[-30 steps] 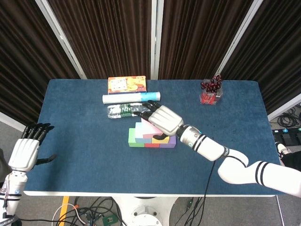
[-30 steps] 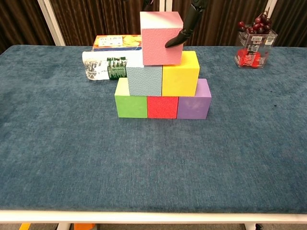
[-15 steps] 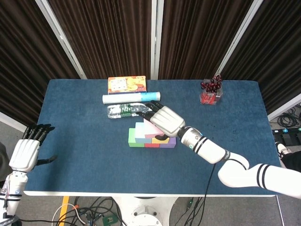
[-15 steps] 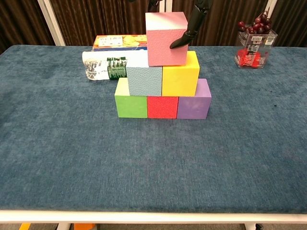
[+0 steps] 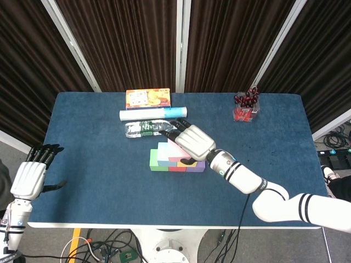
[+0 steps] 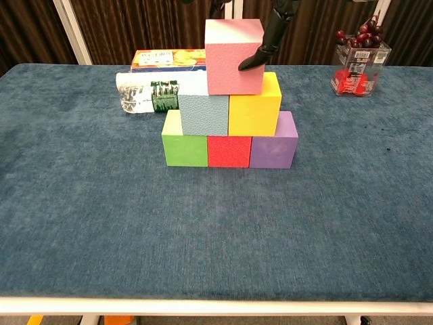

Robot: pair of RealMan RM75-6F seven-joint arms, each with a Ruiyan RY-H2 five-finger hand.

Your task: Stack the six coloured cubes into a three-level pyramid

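Right robot hand (image 5: 192,141) grips pink cube (image 6: 234,55) from above, thumb tip (image 6: 249,63) on its front face. Cube sits atop grey-blue cube (image 6: 203,114) & yellow cube (image 6: 254,105), w/ green cube (image 6: 184,143), red cube (image 6: 229,151), purple cube (image 6: 274,143) in a row below, mid desk (image 6: 101,223). Left robot hand (image 5: 29,176) off desk's left edge, holding nothing, fingers apart. Bottle (image 6: 145,97), snack box (image 6: 166,59) behind; cherry tub (image 6: 358,59) far right.

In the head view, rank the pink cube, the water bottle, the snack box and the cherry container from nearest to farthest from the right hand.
1. pink cube, under the right hand, atop the stack.
2. water bottle, just beyond the fingertips, to the left.
3. snack box, by the far edge.
4. cherry container, far right corner.
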